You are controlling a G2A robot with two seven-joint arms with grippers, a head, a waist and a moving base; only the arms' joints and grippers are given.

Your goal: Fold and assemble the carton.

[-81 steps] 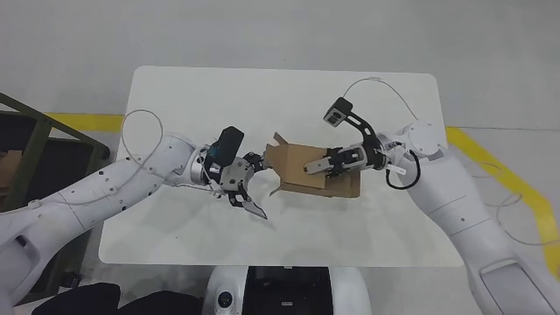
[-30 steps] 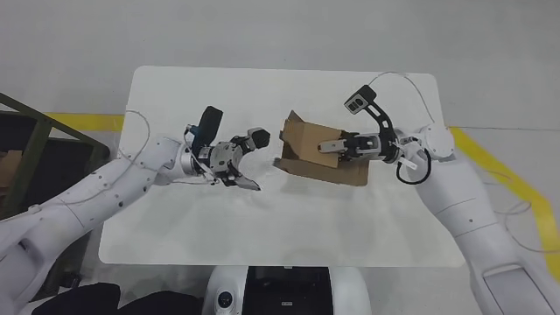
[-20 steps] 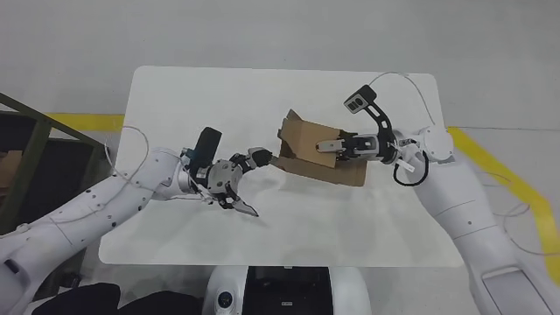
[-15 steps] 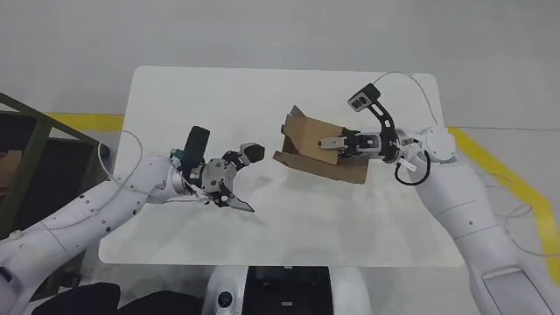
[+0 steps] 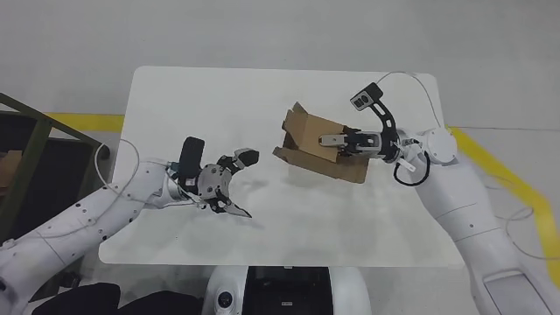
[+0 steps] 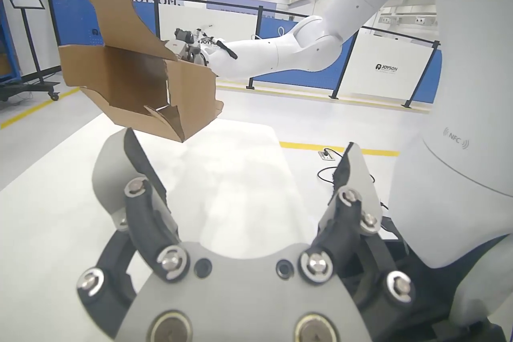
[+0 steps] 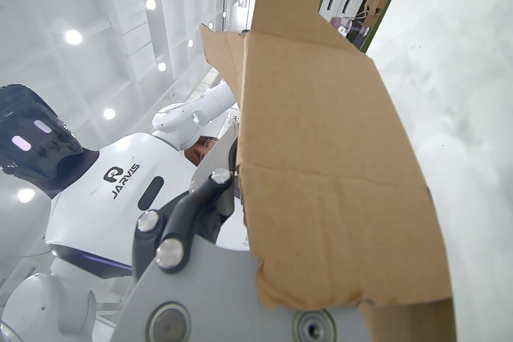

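The brown carton [image 5: 317, 144] is partly unfolded, with one flap standing up at its left end, and it is tilted right of the table's middle. My right gripper [image 5: 337, 141] is shut on its upper wall; the right wrist view has one finger [image 7: 218, 167] pressed on the cardboard [image 7: 320, 167] and the other hidden behind it. In the left wrist view the carton [image 6: 136, 79] hangs clear of the table surface, its open end facing that camera. My left gripper [image 5: 244, 184] [image 6: 240, 155] stands open and empty over the table, well to the left of the carton.
The white table [image 5: 219, 96] has bare surface all around the carton. A dark green rack [image 5: 26, 140] stands off its left edge. A yellow floor line [image 5: 477, 153] runs past the right edge.
My left gripper has drawn back from the carton toward the table's front left. The right arm has kept the carton held up and carried it slightly right and back.
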